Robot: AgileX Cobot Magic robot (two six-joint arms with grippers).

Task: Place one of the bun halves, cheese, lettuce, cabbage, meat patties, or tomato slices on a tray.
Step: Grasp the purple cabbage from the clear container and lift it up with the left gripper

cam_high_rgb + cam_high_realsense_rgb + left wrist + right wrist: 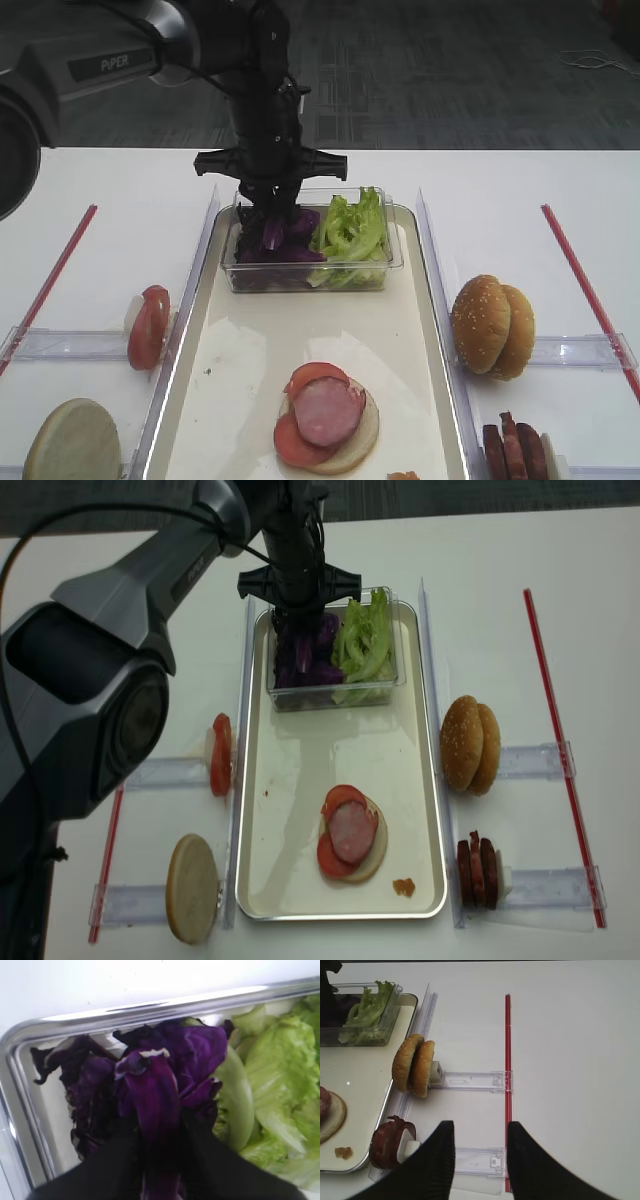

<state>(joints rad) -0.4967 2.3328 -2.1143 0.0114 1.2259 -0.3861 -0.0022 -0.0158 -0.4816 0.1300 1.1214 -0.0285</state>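
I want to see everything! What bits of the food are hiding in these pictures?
- Cabbage, left wrist view: lower end hidden between the black jaws.
- Meat patties, first high view: cut off by the bottom edge.
- Orange crumb on the tray: too small to identify.

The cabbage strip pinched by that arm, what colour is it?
Deep violet-purple, with a small pale patch near its top; the cabbage shows best in the left wrist view.

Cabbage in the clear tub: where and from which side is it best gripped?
Judging by its pose, from straight above: the cabbage lies loose in the tub beside the lettuce. Pinch one raised strip, as the left gripper does now.
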